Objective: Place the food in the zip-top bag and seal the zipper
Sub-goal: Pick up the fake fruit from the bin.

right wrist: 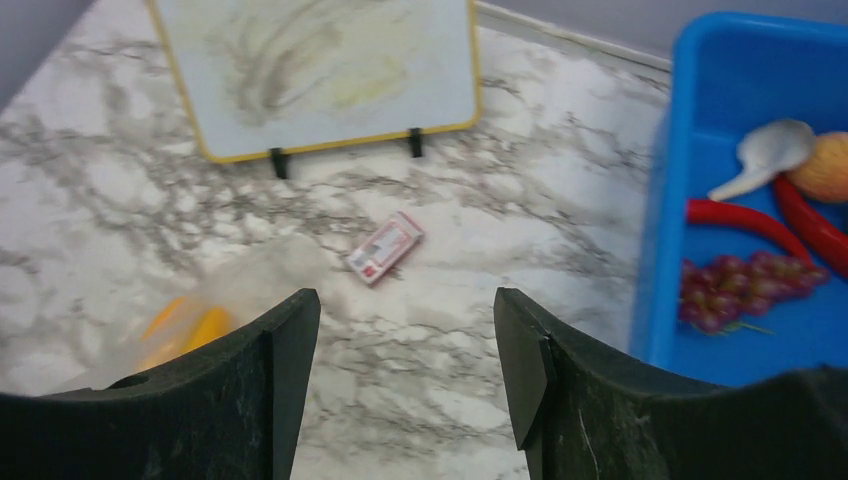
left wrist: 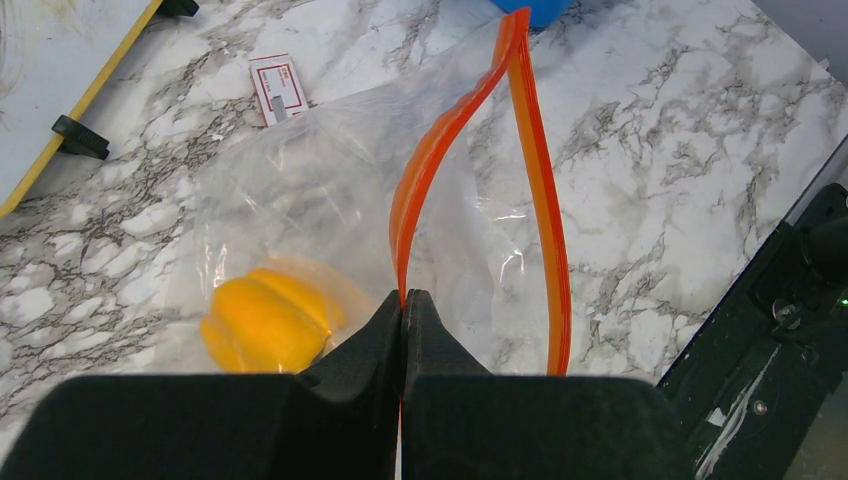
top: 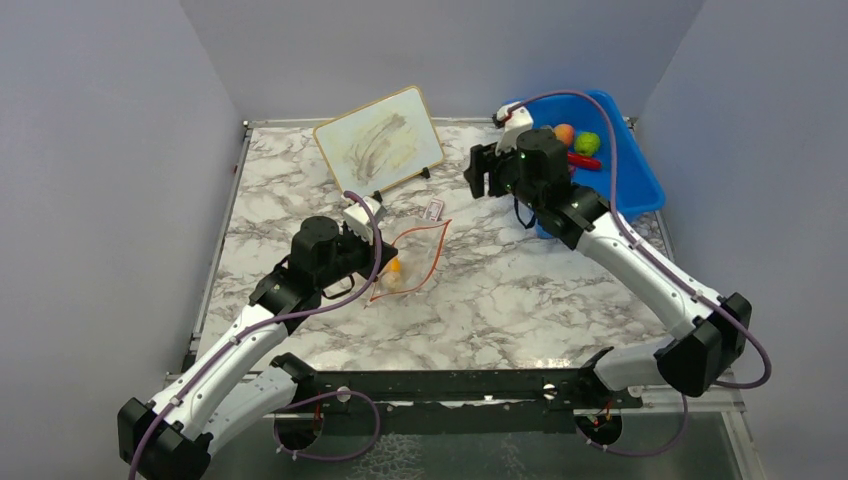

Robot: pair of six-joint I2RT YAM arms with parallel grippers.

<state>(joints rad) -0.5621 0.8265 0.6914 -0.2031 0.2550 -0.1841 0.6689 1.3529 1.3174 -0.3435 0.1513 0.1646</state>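
The clear zip-top bag (top: 418, 262) lies on the marble table with its mouth open, and its red-orange zipper (left wrist: 440, 150) bows into a loop. An orange-yellow pepper (left wrist: 265, 320) sits inside the bag. My left gripper (left wrist: 404, 297) is shut on one zipper strip partway along the mouth's left side. My right gripper (right wrist: 405, 330) is open and empty, above the table between the bag and the blue bin (right wrist: 665, 200). The bin holds a white spoon (right wrist: 765, 155), red chili (right wrist: 745, 220), grape bunch (right wrist: 730, 290), peach-coloured fruit (right wrist: 825, 170) and green round fruit (top: 587, 143).
A yellow-framed whiteboard (top: 378, 140) stands on clips at the back of the table. A small red-and-white card (top: 433, 210) lies just beyond the bag. Grey walls enclose the table on three sides, and the black arm mount runs along the near edge.
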